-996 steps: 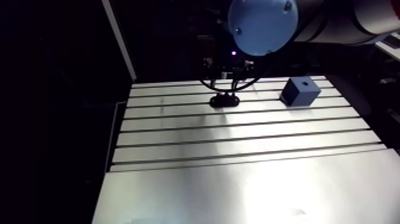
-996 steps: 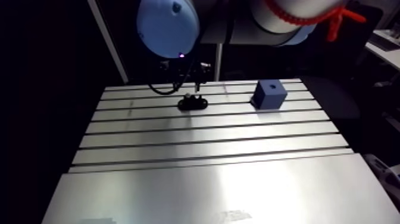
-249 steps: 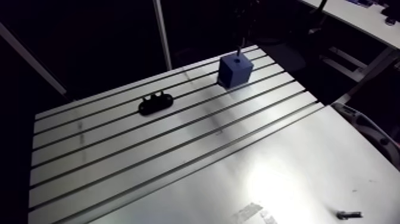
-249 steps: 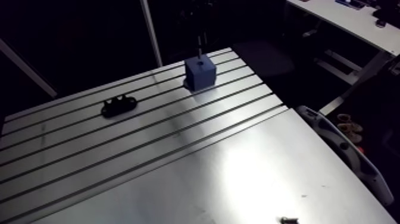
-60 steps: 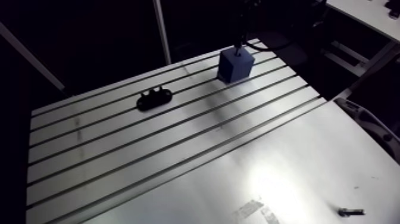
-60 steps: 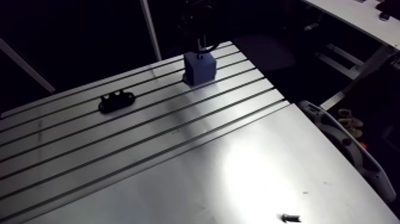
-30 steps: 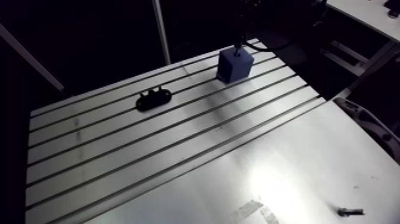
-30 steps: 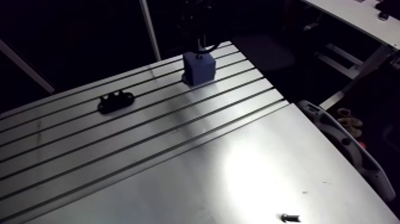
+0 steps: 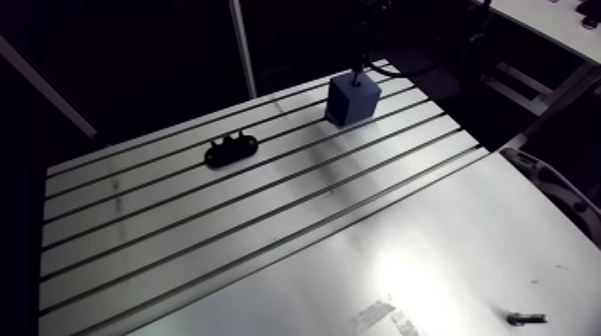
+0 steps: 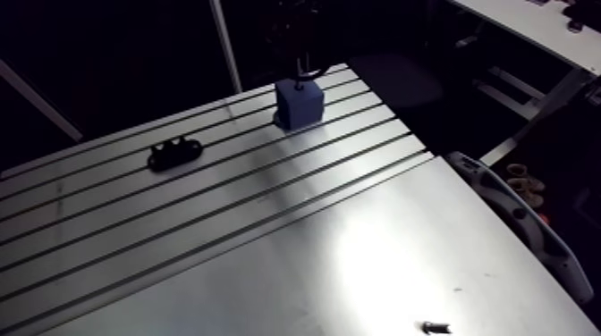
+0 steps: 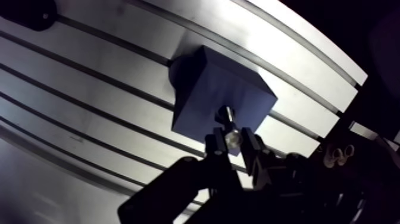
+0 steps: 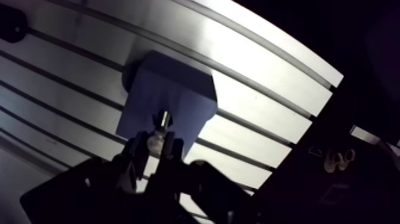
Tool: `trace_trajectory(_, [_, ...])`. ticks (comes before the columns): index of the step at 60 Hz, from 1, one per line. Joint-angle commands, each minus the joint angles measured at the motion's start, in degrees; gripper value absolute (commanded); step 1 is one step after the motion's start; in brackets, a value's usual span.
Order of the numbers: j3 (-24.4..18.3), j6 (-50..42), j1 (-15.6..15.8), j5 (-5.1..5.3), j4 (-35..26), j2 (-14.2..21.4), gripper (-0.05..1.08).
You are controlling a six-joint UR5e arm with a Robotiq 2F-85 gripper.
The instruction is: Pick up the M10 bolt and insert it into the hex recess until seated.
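**Bolt held upright over the blue block, tip at the recess**

In the wrist view the hand [image 11: 232, 143] is drawn narrow, its two dark fingers clamped on the head end of the silvery M10 bolt [image 11: 225, 116]. The shank points straight ahead of the fingers and meets the top face of the blue cube-shaped block [image 11: 205, 89]. Gripping by the head leaves the whole shank free to go down, and holding it in line with the fingers keeps it square to the block's top. The hex recess is hidden under the bolt. I judge the tip to be at or just inside its mouth, not seated, because much of the shank shows above the block.

In the arm view the block [image 9: 351, 98] stands on the slotted aluminium table [image 9: 268, 223] towards one o'clock, and the hand comes down on it from above. A black lobed plastic holder [image 9: 232, 148] lies well apart at about eight o'clock from the block, clear of the work. A small dark screw [image 9: 525, 317] lies loose at the table's five o'clock corner, far from both.

What seems to remain is a straight push down; any tilt could jam the shank against the recess walls
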State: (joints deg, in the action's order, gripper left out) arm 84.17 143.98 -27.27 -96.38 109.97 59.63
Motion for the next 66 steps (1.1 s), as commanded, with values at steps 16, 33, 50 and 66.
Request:
trace_trajectory(16, [0.41,0.92,0.02,0.01,-0.06,0.34,0.99])
trace_trajectory(33, [0.77,1.00,-0.16,-0.08,-0.06,0.34,0.99])
trace_trajectory(50, [0.95,1.01,-0.23,-0.17,0.03,0.26,0.99])
trace_trajectory(66, [1.04,1.02,-0.25,-0.17,0.03,-0.01,0.99])
